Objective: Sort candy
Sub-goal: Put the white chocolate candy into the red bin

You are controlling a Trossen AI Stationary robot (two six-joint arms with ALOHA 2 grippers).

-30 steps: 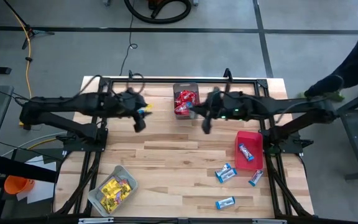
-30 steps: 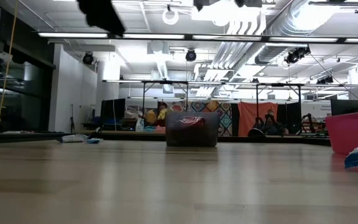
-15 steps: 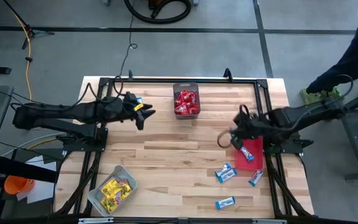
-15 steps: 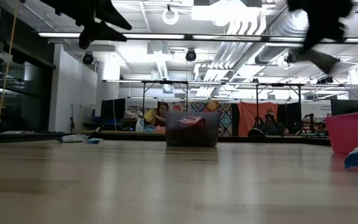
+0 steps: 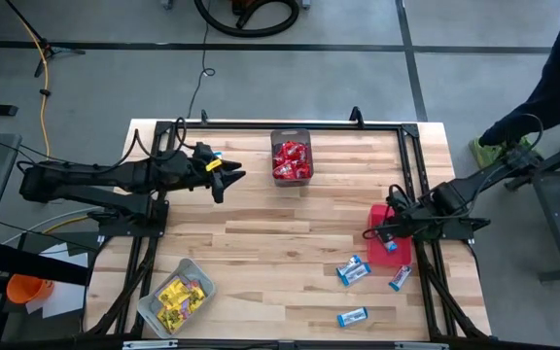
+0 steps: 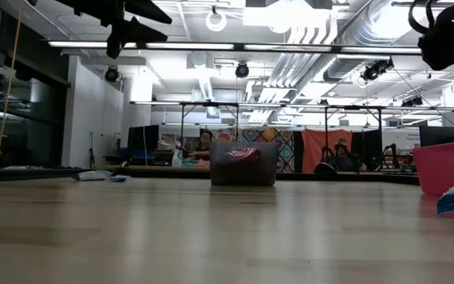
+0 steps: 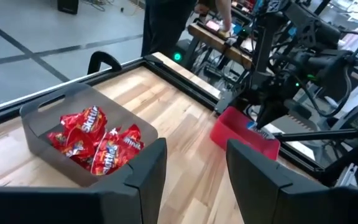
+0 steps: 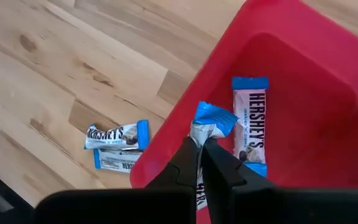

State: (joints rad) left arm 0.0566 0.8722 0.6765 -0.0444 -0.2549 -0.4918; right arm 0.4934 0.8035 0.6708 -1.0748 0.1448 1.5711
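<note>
Candy is partly sorted: red packets [image 5: 291,156] fill the dark see-through bin [image 5: 291,135], yellow [image 5: 180,296] the grey bin [image 5: 157,309]. Our right pincer [image 8: 201,144] pinches a blue packet [image 8: 207,121] over the red bin [image 5: 389,210]. Four blue ones [image 5: 354,270] wait on the bench's right half. Our left pincer [image 7: 191,168] hangs spread.

Bright even overhead light (ceiling strips glare), soft shadows.

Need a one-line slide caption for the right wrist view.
Right hand pinches a blue-and-white candy bar over the red bin, one bar already inside.
</note>
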